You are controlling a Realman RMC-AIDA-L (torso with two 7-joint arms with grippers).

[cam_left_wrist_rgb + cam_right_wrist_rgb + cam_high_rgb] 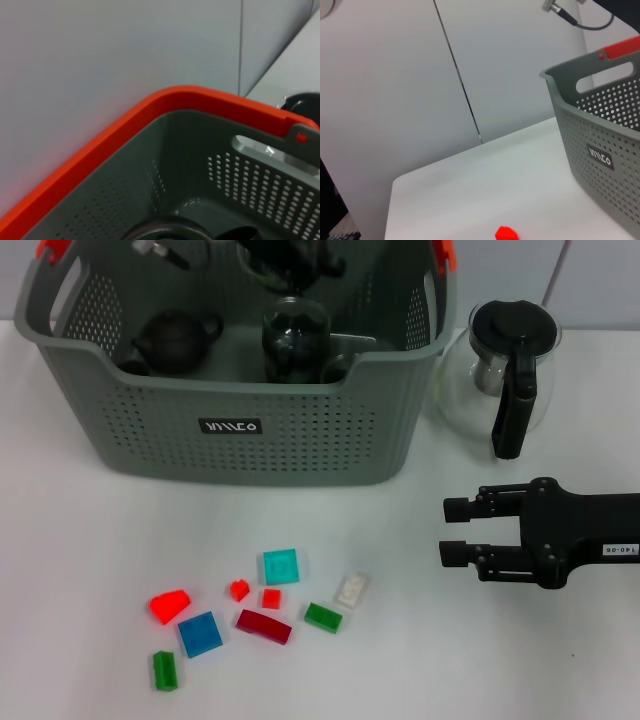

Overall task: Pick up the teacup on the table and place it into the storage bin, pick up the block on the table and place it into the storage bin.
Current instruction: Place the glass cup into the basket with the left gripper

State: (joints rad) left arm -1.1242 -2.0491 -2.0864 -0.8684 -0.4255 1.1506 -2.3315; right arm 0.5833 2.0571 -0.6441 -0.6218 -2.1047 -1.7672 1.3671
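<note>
The grey storage bin (240, 425) stands at the back of the table; its orange rim fills the left wrist view (165, 100). Inside it the teacup (295, 338), a dark glass cup, sits under my left gripper (290, 262), which hangs over the bin. Several coloured blocks lie in front: a teal one (281, 566), a blue one (200, 633), a dark red one (263, 626), a clear one (352, 589). My right gripper (447, 531) hovers open and empty to the right of the blocks. One red block (506, 233) shows in the right wrist view.
A glass teapot with a black handle (510, 375) stands right of the bin, behind my right gripper. A dark round teapot (175, 340) rests in the bin's left part. The bin's labelled wall (600, 145) shows in the right wrist view.
</note>
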